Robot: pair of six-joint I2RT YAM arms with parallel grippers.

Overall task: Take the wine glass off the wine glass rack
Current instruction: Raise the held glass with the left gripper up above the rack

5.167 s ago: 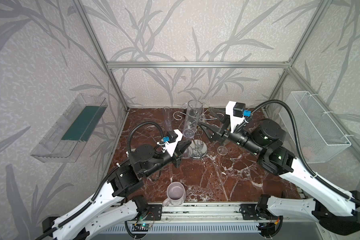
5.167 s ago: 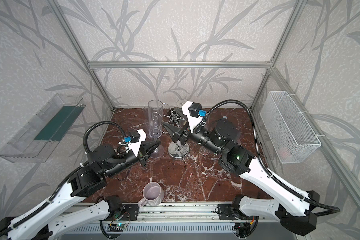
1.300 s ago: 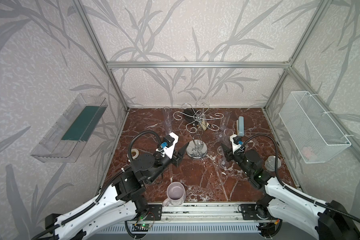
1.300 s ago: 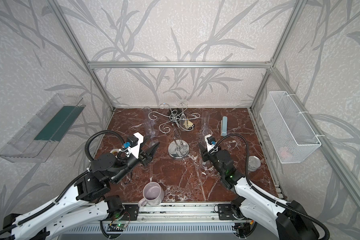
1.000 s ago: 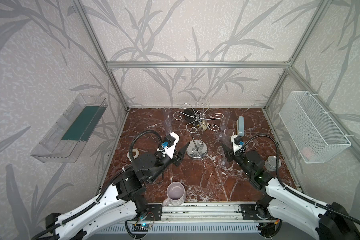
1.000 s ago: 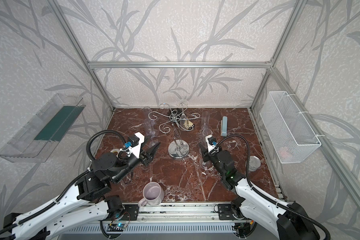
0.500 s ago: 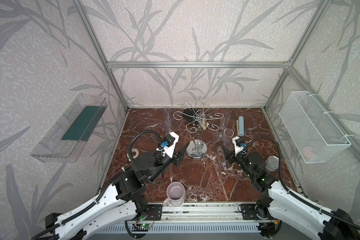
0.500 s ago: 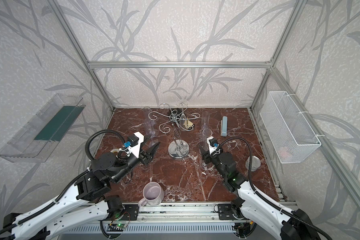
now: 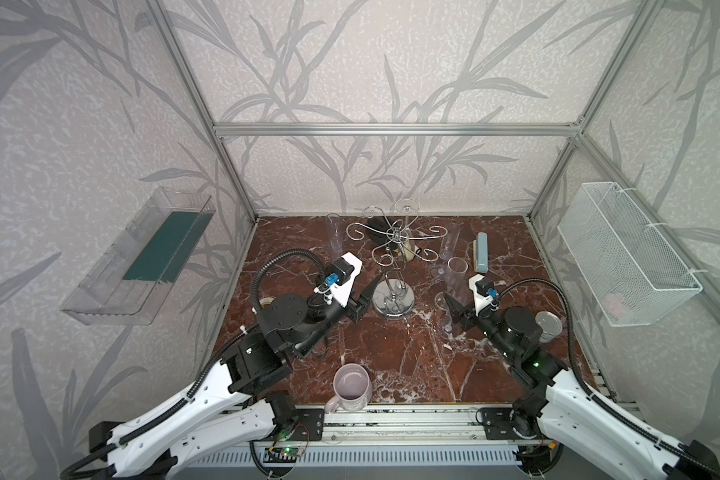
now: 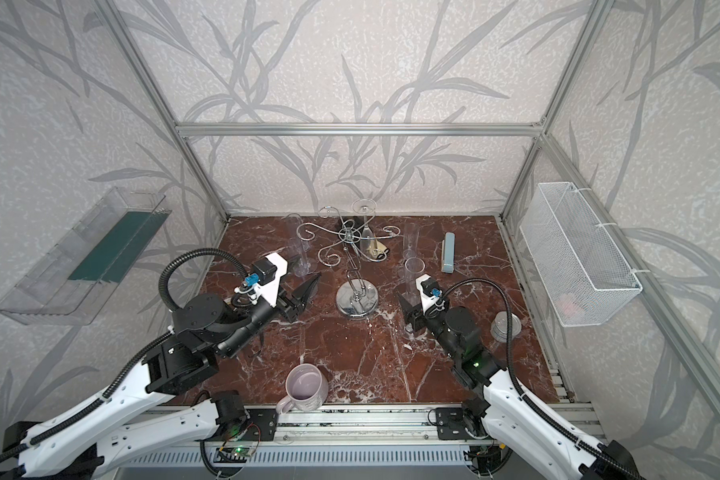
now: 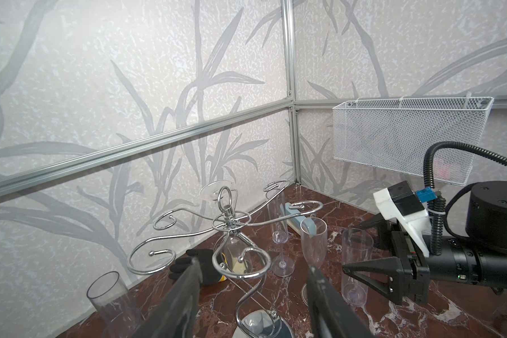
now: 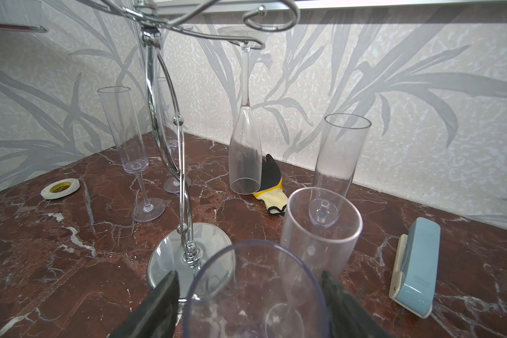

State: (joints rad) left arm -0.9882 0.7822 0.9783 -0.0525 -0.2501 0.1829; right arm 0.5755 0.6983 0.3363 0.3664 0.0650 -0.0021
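the wine glass [image 12: 245, 140] hangs upside down, its long axis upright, from a far arm of the wine glass rack [image 9: 393, 302], beyond both claws and above the right one. the left gripper [image 11: 253, 267] seems nearer, its jaws apart and empty. the right gripper [image 12: 249, 275] is spread loosely around a standing glass [image 12: 255, 304].

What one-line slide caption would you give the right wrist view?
Right wrist view: the open right gripper flanks a standing glass; behind, one flute hangs inverted on the wine glass rack.
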